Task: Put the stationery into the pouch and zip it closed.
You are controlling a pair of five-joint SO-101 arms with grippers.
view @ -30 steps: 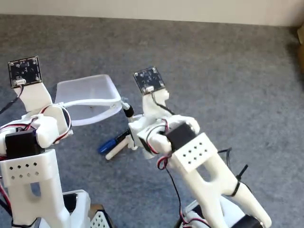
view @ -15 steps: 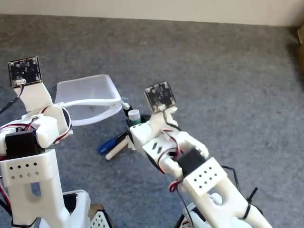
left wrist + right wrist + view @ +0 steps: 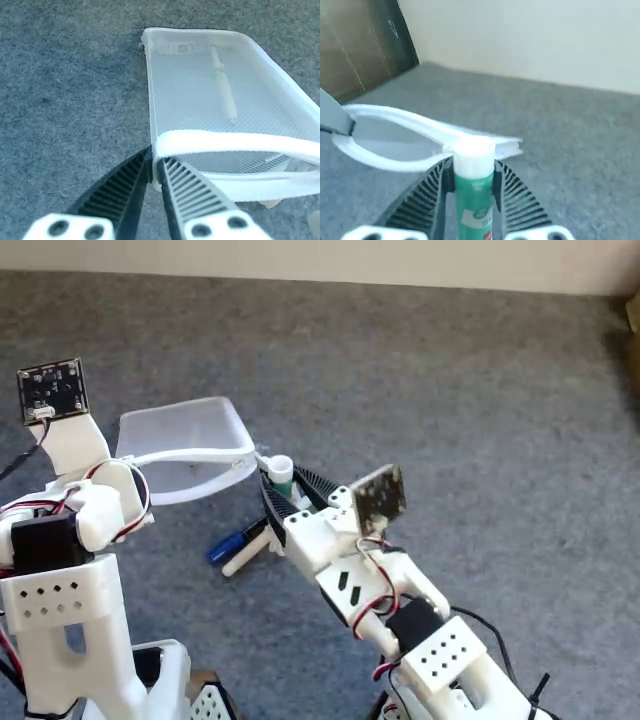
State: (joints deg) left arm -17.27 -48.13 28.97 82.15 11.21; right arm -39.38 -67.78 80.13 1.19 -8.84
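One pouch (image 3: 210, 100) in left gripper (image 3: 154, 165), apparent glue (image 3: 472, 200) in right gripper (image 3: 472, 169)

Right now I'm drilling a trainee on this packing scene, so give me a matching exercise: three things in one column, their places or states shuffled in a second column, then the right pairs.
Things
1. glue stick
2. pouch
3. blue marker

Places or states
A. lying loose on the carpet
B. rim pinched in the left arm's jaws, mouth held open
C. clamped in the right arm's jaws, next to the pouch's rim

Pairs: 1-C, 2-B, 3-A
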